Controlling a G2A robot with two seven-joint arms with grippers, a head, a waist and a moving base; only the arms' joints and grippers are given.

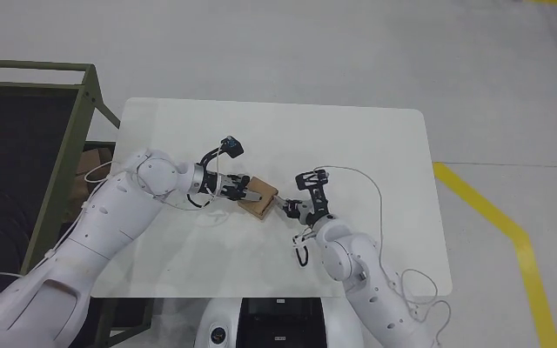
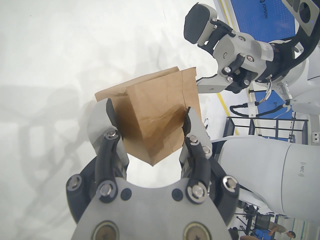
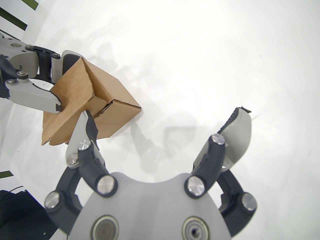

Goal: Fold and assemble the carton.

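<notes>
Left gripper (image 2: pixel 148 112) clamps the half-folded carton (image 2: pixel 162 96) mid-bench (image 1: pixel 365 139); right gripper (image 3: pixel 162 122) spread wide, one fingertip at the carton's right edge.

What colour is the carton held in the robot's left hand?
Plain brown, with no print on the faces that show. The carton shows best in the left wrist view.

Bright, even light — washed-out glare on the white table (image 1: pixel 365 148)
</notes>
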